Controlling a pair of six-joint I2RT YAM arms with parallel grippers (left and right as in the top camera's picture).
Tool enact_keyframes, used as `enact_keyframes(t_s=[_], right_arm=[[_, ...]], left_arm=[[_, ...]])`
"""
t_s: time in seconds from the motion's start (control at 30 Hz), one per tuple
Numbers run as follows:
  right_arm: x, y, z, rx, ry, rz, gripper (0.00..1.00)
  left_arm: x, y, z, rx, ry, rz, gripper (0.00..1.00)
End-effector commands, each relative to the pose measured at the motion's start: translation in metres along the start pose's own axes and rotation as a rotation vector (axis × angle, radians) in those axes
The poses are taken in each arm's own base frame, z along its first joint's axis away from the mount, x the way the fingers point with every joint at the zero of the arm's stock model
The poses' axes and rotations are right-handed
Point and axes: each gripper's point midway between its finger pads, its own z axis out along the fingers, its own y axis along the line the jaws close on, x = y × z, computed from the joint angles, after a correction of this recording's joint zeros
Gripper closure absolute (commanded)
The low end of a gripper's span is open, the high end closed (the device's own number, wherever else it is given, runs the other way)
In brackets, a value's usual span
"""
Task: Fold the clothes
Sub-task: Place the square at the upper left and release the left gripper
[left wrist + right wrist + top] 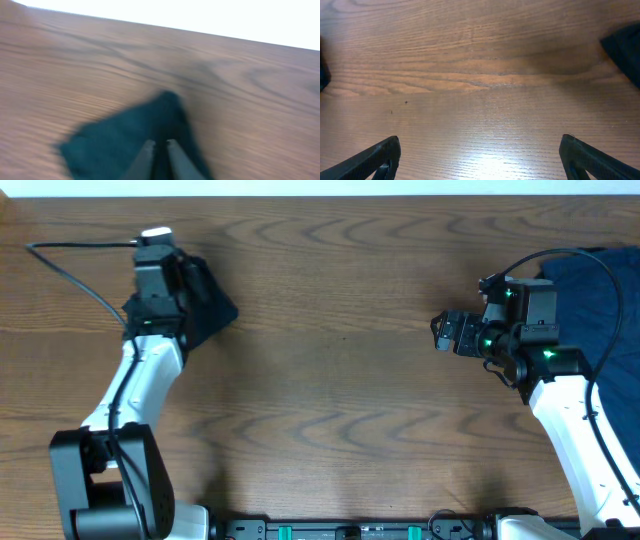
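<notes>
Seemingly my left gripper (160, 146) is pinched shut above the T-shirt (107, 147), holding nothing; my right gripper (480, 155) hangs wide open.

Work surface: a brown wooden table (330, 360) with dark, wavy grain running left to right fills nearly the whole overhead view. Beyond its far edge lies a narrow, very bright white strip (320, 185), which is overexposed in the left wrist view as well, so no detail of it can be made out. A pale sheen (487, 162) of reflected light lies on the near wood in the right wrist view.
</notes>
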Motion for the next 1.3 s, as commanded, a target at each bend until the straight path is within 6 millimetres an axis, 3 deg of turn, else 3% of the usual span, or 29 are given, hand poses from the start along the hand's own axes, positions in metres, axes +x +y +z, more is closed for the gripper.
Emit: enact_keyframes(t_s=[0.0, 0.27, 0.63, 0.8, 1.27], right_arm=[[-0.002, -0.002, -0.004, 0.008, -0.014, -0.010, 0.01], [-0.002, -0.002, -0.004, 0.008, -0.014, -0.010, 0.01], [-0.002, -0.002, -0.004, 0.008, -0.014, -0.010, 0.01], [-0.002, -0.002, -0.004, 0.008, -0.014, -0.010, 0.01], [-0.002, -0.002, -0.004, 0.008, -0.014, -0.010, 0.01]], left_arm=[[0.023, -0.037, 0.011, 0.156, 0.089, -0.126, 0.94], [0.088, -0.059, 0.044, 0.175, 0.244, -0.107, 0.94], [0.130, -0.046, 0.052, 0.098, 0.366, -0.090, 0.94], [0.156, -0.026, 0.052, 0.004, 0.449, -0.068, 0.94], [0.176, 0.051, 0.042, -0.152, 0.567, -0.153, 0.94]])
